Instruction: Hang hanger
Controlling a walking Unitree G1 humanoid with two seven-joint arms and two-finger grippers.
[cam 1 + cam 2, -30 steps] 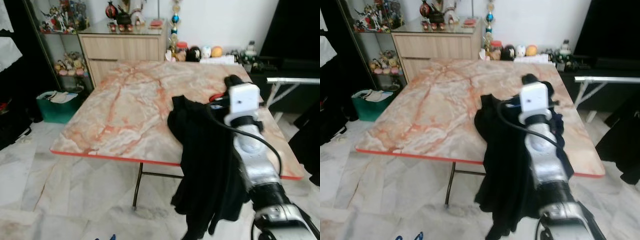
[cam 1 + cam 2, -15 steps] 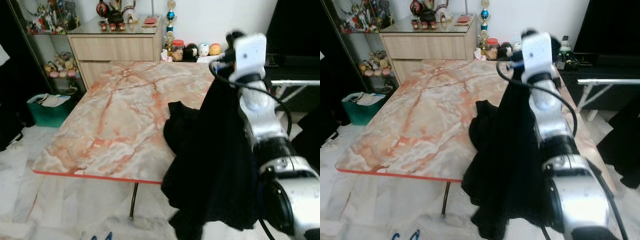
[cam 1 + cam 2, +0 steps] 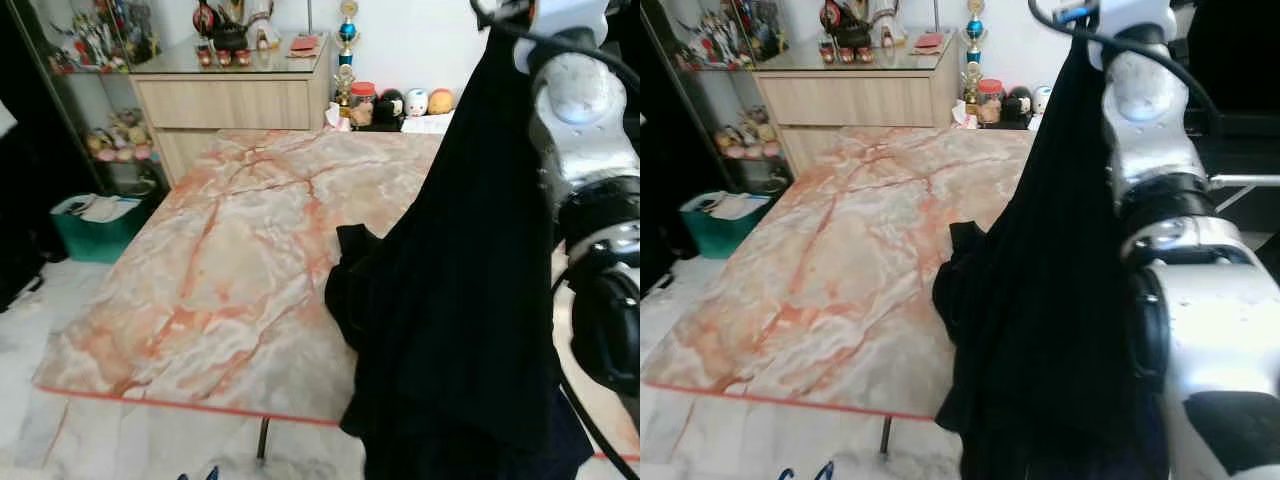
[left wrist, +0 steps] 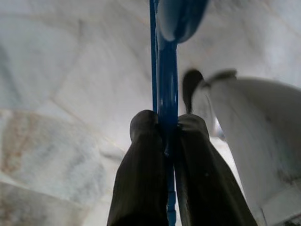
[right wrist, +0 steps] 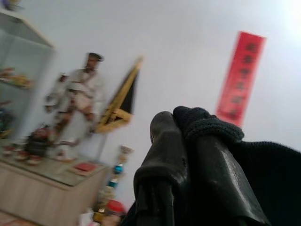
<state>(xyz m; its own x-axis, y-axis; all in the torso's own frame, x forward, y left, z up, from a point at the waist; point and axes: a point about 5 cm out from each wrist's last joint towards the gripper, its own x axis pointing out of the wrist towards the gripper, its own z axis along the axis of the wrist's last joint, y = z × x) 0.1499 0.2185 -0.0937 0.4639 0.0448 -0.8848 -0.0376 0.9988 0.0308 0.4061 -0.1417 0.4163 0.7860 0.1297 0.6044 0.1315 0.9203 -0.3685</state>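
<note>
Garment raised over the tabletop (image 3: 230,260).
My right claw (image 5: 188,136) pinches the black garment (image 3: 450,300); my left claw (image 4: 164,129) grips a blue hanger (image 4: 167,70).

A large table (image 3: 220,290) with a marbled pink and cream top and a red edge is seen across the centre and lower left of the frame. A bunched fold of black garment (image 3: 352,270) is draped on its right side. The table is stood on a pale marble floor (image 3: 30,300).
</note>
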